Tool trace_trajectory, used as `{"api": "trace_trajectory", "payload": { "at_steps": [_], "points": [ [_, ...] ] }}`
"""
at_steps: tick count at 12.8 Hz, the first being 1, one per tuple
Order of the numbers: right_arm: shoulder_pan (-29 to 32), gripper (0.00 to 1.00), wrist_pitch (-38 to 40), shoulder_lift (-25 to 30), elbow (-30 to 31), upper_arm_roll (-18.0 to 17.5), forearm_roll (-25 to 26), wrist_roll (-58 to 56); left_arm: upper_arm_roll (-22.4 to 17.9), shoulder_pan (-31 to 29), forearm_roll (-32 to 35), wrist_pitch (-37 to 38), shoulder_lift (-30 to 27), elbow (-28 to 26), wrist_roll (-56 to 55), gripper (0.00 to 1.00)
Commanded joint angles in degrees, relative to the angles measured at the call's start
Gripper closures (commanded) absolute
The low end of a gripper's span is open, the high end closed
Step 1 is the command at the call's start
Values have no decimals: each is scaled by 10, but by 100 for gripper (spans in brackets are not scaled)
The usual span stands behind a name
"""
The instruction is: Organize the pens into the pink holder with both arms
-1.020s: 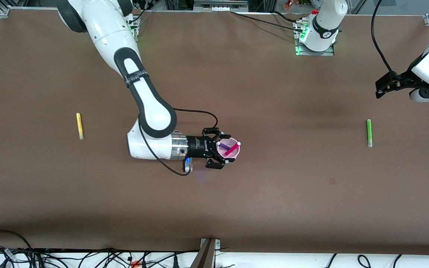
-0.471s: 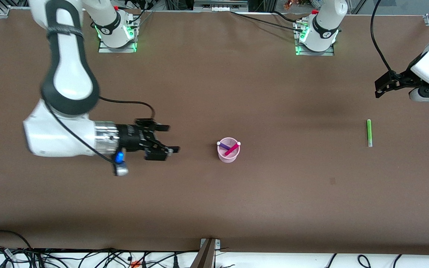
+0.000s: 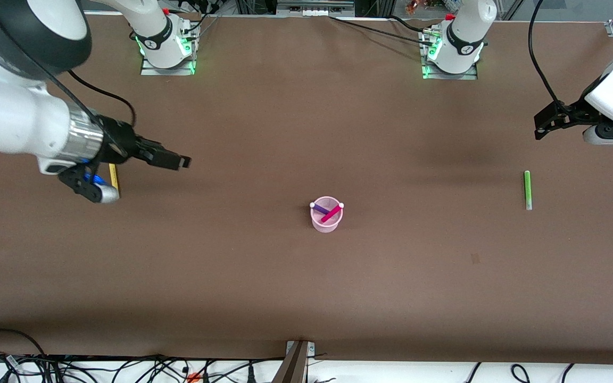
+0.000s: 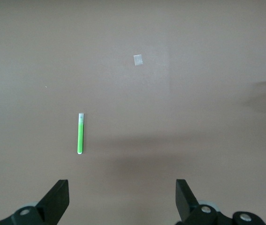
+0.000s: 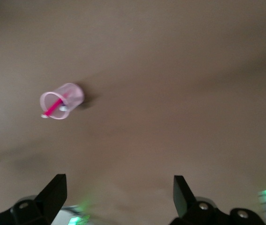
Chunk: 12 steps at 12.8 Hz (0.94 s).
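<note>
Right pincer [image 3: 171, 158] up in the air over the desk [image 3: 306, 276] at the right arm's end, fingers spread apart, nothing between them. Just under its wrist lies the yellow pen [image 3: 114, 177], flat on the desk, partly hidden by the wrist camera housing.

Left pincer [image 3: 546, 121] hangs over the left arm's end of the desk, fingers apart, empty. The green pen [image 3: 527, 190] lies flat close by and shows clear between the fingers in the left wrist view [image 4: 80, 133].

Pink holder [image 3: 326, 214] stands upright mid-desk, well apart from both loose pens. Magenta pen [image 3: 331, 213] and purple pen [image 3: 320, 208] lean inside it, crossed, pale ends over the rim.

Handling, judged: pens look light, stiff, thin, round, likely to roll or skid if nudged. Best taken mid-shaft, fingers straddling across the length, pinching right down at the desk surface. Holder looks like thin light plastic and could tip if a pen or finger knocks the rim, so drop pens in from above.
</note>
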<state>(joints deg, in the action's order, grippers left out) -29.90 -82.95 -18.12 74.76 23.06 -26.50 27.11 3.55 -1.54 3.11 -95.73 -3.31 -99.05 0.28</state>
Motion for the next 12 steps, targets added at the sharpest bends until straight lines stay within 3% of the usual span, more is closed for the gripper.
{"api": "trace_trajectory", "payload": {
  "at_steps": [1,3,5,7,12],
  "points": [
    [25,0,-5,110,106,-18,110,-146,5,-1,15,2,-2,5,-6,0],
    [110,0,-10,163,146,-99,199,-209,5,-1,15,0,1,7,-6,0],
    [139,0,-7,190,164,-136,245,-210,5,-1,15,2,1,7,-6,0],
    [139,0,-9,205,171,-137,246,-211,6,0,15,-1,5,14,-6,0],
    [137,0,-11,184,142,-134,250,-245,9,0,15,0,7,16,-7,0]
  ]
}}
